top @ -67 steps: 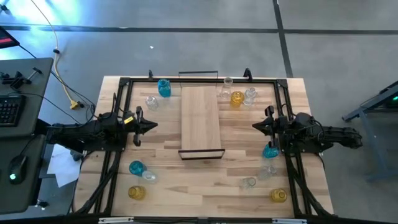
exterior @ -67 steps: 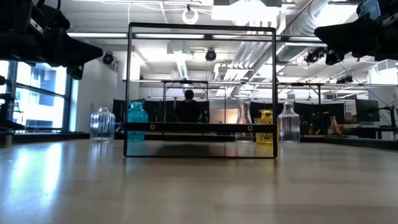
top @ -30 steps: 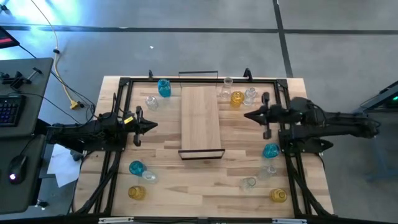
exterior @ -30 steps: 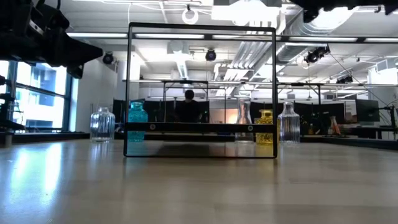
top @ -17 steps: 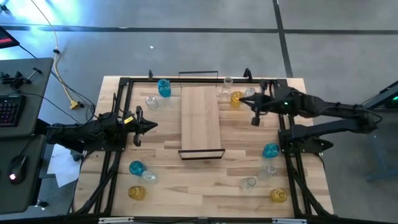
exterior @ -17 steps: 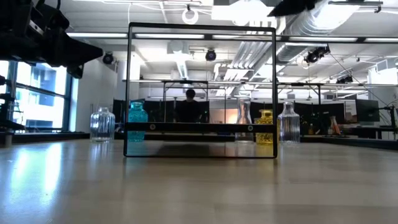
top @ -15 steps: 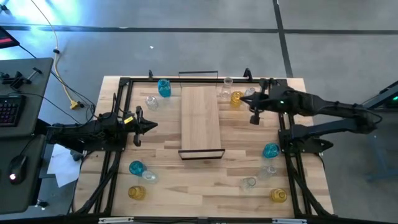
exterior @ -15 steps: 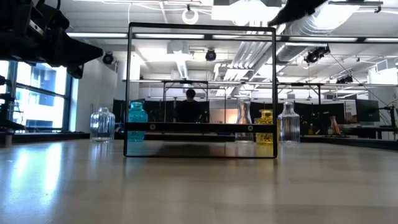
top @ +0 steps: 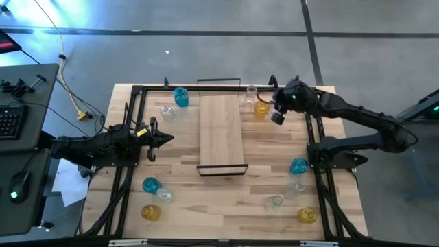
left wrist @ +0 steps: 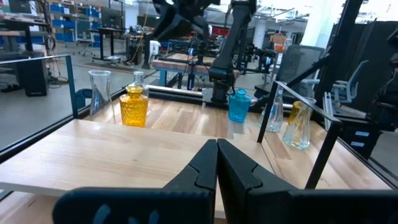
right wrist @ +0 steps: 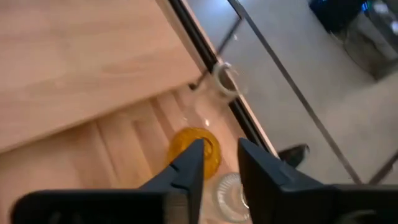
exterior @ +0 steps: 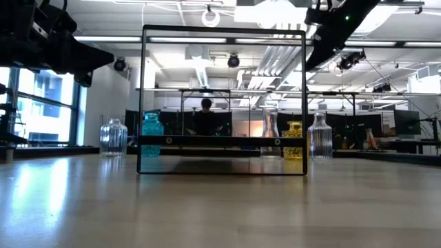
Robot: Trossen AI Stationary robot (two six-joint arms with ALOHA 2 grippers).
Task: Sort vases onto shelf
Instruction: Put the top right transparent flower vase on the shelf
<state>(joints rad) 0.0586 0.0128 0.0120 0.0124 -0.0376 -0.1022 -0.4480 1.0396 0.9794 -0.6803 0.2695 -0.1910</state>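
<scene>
The shelf (top: 221, 134), a light-wood board raised between two upright thin black frames, stands in the table's middle. Vases stand around it on their bases. At the far right are an amber vase (top: 261, 108) and two clear ones (top: 250, 92). My right gripper (top: 276, 115) hangs tipped downward above this group, its fingers (right wrist: 189, 163) open, with the amber vase (right wrist: 198, 148) and a clear vase (right wrist: 227, 194) below them, untouched. My left gripper (top: 156, 138) waits shut at the table's left, pointing level at the shelf (left wrist: 124, 155).
More vases stand far left: teal (top: 181, 97) and clear (top: 167, 113). Others stand near left, teal (top: 149, 184) and amber (top: 150, 213), and near right, teal (top: 298, 166), clear (top: 274, 202) and amber (top: 306, 215). A black frame (top: 206, 88) rims the table.
My right gripper has swung from the table's right middle toward the far edge and tipped from level to slanting down, ending above the amber and clear vases at the far right. No vase has moved.
</scene>
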